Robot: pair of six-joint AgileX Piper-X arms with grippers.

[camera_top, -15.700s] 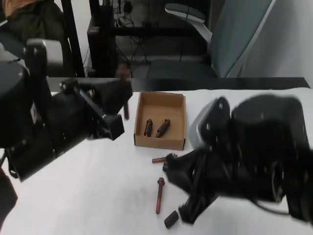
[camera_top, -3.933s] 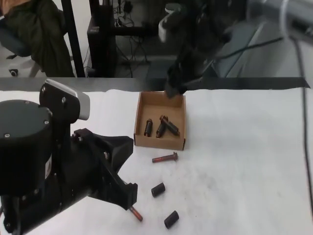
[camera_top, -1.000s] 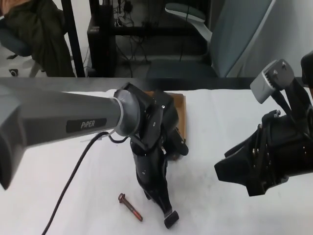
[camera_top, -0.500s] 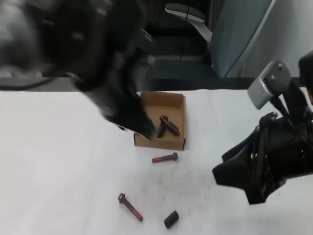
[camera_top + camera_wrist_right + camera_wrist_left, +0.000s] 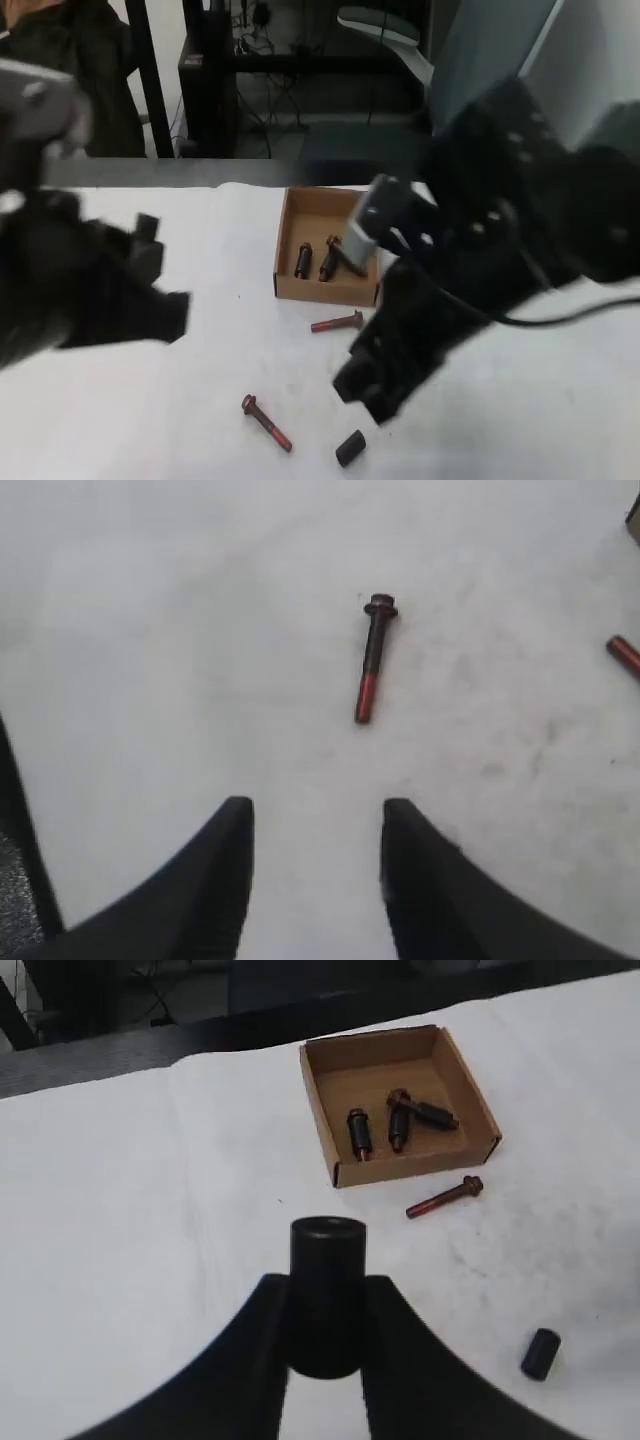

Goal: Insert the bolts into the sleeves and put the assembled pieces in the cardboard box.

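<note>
My left gripper [image 5: 327,1292] is shut on a black sleeve [image 5: 327,1250], held upright above the bench to the left of the cardboard box [image 5: 415,1165]. The box [image 5: 325,290] holds three assembled pieces [image 5: 328,260]. A copper bolt [image 5: 336,323] lies just in front of the box. A second bolt [image 5: 266,423] and a loose black sleeve [image 5: 349,448] lie nearer the front edge. My right gripper [image 5: 315,880] is open and hangs above the bench short of the second bolt [image 5: 373,660]. In the high view the right gripper [image 5: 365,390] is just above the loose sleeve.
The bench is covered with a white cloth [image 5: 500,420]. An office chair [image 5: 400,40] and black frames [image 5: 150,70] stand behind the bench's far edge. Bare cloth lies to the right of the box.
The left arm has swung from over the box to the left side with the sleeve. The right arm has moved from the right side to the middle, short of the second bolt.
</note>
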